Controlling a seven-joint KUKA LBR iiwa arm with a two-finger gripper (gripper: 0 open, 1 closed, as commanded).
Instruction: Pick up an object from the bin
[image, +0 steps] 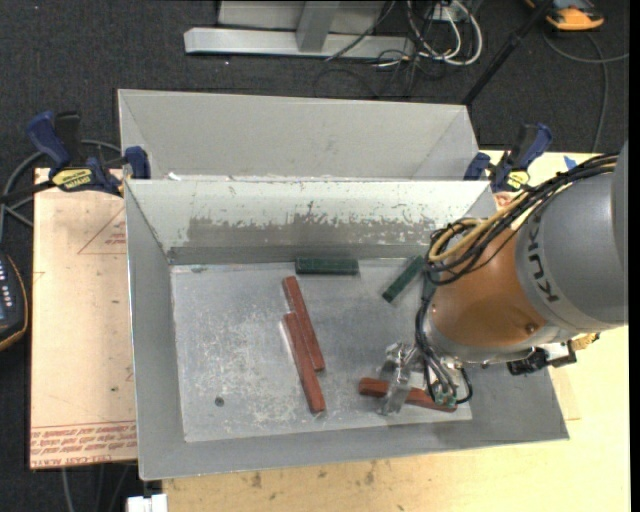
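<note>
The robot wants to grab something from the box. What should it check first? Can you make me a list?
1. Is the end effector down inside the bin? Yes, near the front right corner: ok.
2. Is something close enough to grab? A small red block lies right at the end effector: ok.
3. Is that block properly gripped? Cannot tell.
4. Are the long red sticks out of the way? They lie in the middle of the bin: ok.
5. Is the flat green bar out of the way? It lies by the back wall: ok.
6. Is the tilted green bar free of the arm? The arm hides its end: cannot tell.
</note>
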